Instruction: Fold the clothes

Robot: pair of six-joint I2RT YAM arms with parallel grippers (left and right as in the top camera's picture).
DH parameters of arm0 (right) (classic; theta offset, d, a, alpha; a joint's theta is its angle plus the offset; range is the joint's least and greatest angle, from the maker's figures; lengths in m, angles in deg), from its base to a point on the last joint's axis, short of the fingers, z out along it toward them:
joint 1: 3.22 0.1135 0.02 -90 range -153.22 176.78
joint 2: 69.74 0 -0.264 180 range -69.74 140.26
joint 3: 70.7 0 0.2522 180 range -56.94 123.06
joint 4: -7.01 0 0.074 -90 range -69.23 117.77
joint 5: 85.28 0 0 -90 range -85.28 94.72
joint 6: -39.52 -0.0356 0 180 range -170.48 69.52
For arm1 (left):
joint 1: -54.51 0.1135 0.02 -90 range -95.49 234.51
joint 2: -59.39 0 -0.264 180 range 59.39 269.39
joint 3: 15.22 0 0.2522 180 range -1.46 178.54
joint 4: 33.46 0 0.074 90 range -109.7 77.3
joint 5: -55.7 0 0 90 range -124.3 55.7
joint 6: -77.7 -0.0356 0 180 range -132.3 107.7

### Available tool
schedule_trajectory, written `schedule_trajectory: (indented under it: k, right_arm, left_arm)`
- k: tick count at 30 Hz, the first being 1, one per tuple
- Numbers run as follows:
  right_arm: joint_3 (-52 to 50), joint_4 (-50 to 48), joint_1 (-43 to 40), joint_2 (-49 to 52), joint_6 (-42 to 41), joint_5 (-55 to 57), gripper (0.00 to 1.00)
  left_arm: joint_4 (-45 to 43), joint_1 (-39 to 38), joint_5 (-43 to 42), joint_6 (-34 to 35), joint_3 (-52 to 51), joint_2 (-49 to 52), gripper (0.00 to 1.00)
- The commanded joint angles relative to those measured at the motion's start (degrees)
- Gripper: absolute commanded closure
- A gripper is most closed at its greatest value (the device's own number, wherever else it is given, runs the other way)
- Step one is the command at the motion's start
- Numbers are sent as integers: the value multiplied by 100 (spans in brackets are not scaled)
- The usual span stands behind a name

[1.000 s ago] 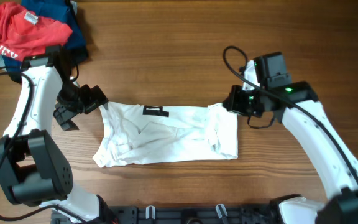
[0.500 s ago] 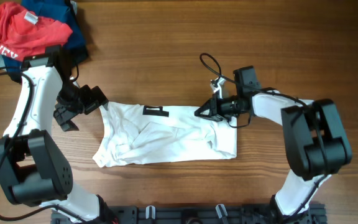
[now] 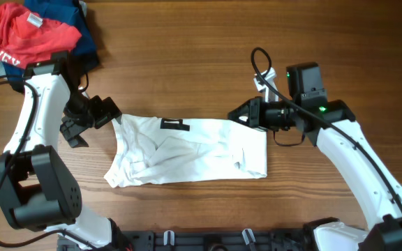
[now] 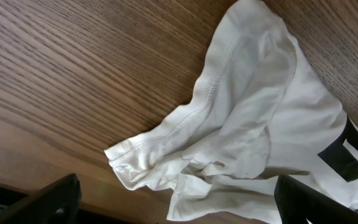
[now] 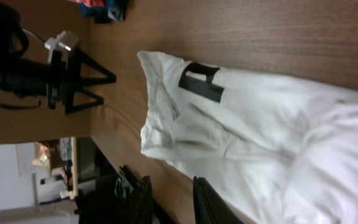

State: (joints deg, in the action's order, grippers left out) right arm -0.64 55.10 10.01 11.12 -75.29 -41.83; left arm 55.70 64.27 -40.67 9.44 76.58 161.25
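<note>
Bench (image 3: 187, 56): bare wood grain, carries everything.

White T-shirt (image 3: 187, 153): lies on the near middle of the bench as a wrinkled band running left to right, between the two arms. The overhead view gives the full outline. The left wrist view alone shows the stitched hem at its left end, bunched and curled up off the wood.

Red shirt (image 3: 19, 35) on navy garments (image 3: 75, 21): heaped at the far left corner, well apart from the T-shirt. The overhead view shows the whole heap; the right wrist view shows only a sliver at its top edge.

Left pincer (image 3: 112, 111): just beside the T-shirt's upper left corner. In the left wrist view its fingertips (image 4: 48, 199) stand spread wide, with nothing pinched.

Right pincer (image 3: 237, 113): at the T-shirt's upper right edge. Both fingers show in its own wrist view, slightly apart, but contact with the cloth cannot be told.

Neck label (image 3: 175, 124): dark, near the T-shirt's upper edge, and seen in all three views.
</note>
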Motion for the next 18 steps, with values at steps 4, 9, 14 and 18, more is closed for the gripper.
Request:
schedule_trajectory:
  k: [4,9,14,18]
  right_arm:
    - [-970,-625,190,634,59,-107,82]
    - [-1779,-1878,343,1510,-540,-625,82]
    - [-1956,-2022,341,2295,-702,-586,82]
    - [-1956,-1993,341,2433,-909,-46,91]
  left_arm:
    - [4,-28,-70,-31,-37,-92,0]
    - [4,-28,-70,-31,-37,-92,0]
    - [7,-28,-68,-31,-37,-92,0]
    - [7,-28,-68,-31,-37,-92,0]
